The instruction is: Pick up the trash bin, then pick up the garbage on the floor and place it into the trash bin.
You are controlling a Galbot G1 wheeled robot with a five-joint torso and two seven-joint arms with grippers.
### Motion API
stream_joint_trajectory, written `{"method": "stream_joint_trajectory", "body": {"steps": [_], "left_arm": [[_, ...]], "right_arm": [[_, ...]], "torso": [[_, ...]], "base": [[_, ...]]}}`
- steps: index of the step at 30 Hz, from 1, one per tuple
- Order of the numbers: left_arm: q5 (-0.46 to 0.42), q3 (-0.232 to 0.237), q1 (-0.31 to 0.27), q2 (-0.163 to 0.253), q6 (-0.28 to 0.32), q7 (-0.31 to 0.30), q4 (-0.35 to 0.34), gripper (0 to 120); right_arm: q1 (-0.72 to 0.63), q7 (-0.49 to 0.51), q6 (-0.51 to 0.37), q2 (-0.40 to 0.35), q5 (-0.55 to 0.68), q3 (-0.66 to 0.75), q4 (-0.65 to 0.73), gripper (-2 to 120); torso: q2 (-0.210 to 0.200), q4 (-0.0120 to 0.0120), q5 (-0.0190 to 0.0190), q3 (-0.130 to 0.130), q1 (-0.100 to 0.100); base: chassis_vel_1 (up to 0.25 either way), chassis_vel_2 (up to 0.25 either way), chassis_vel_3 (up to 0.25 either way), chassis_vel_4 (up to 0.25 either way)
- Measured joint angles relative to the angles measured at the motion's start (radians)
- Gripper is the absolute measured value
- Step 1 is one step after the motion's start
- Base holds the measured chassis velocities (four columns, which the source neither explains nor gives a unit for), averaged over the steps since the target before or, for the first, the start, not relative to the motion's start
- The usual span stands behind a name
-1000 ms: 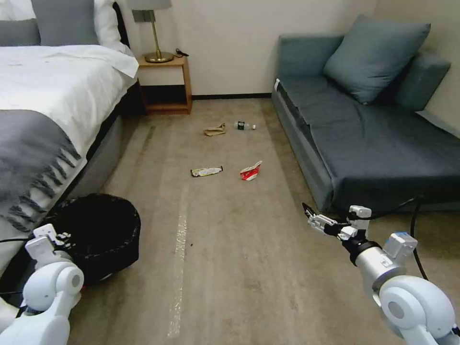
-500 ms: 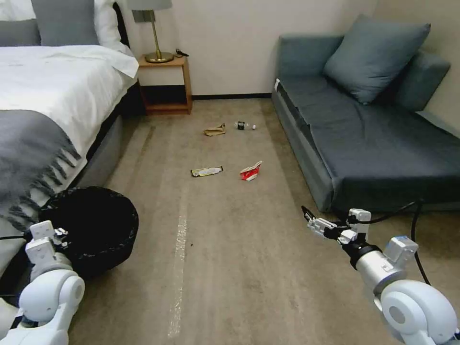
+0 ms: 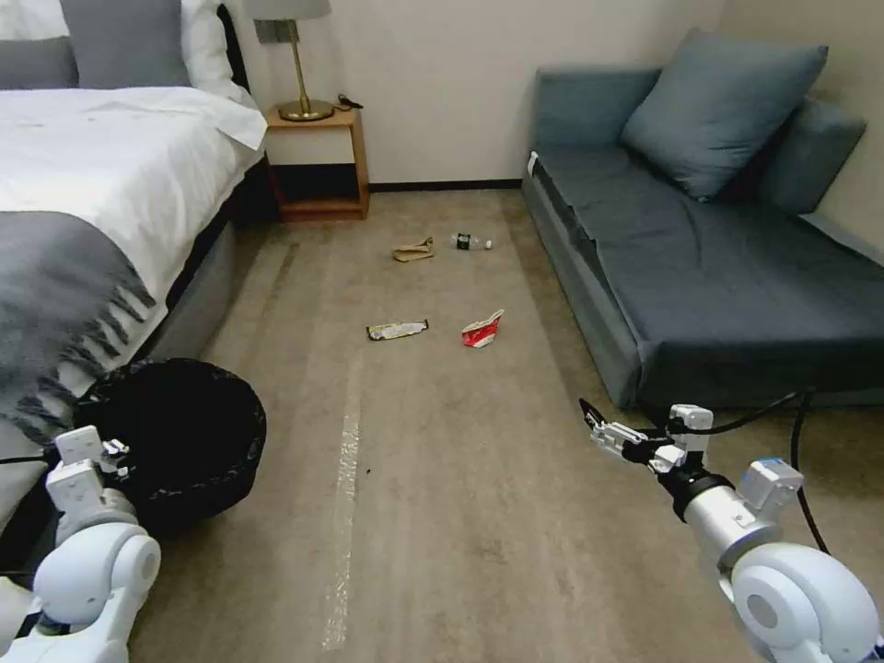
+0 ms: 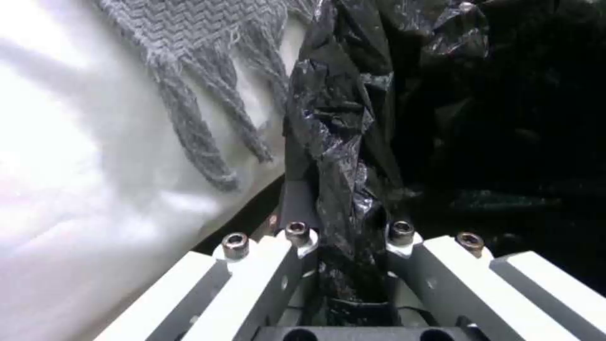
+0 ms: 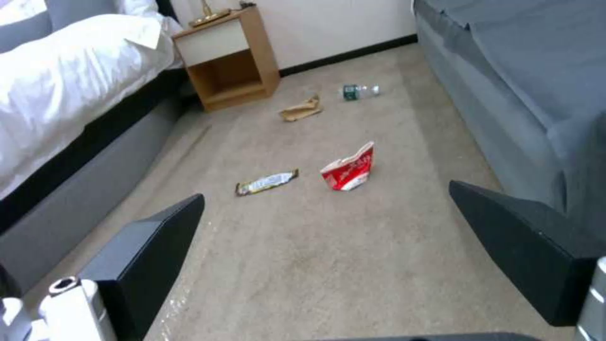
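At the foot of the bed, the left claw (image 4: 344,265) grips the black-bagged round trash bin (image 3: 180,442), lifted slightly since a second ago; the right claw (image 5: 328,246) is wide, garbage unpicked.

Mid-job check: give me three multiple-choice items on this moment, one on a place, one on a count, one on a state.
1. Where is the trash bin?
A. beside the bed
B. on the sofa
C. under the nightstand

2. How many pieces of garbage lie on the floor?
A. two
B. four
C. six

3. What is the left tool doing?
A. hanging open over the floor
B. shut on the bin's rim
C. holding a bottle

Answers: 1 A, the bin stands against the bed. 2 B: wrapper, carton, paper, bottle. 3 B, the left wrist view shows the black bag rim pinched between its fingers; the right tool is open.
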Motion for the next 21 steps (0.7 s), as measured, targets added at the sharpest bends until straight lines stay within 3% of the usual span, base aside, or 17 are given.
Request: {"method": "stream_joint_trajectory", "body": {"steps": [21], "left_arm": [[-0.003,0.01,-0.009,0.007,-0.019,0.004,0.013,7]], "right_arm": [[-0.013,-0.001,0.004,0.008,-0.012,-0.002,0.004,100]], "torso": [[0.0,0.0,0.0001,0.0,0.0]], "base": [[-0.05,0.047,0.053,-0.052]]}}
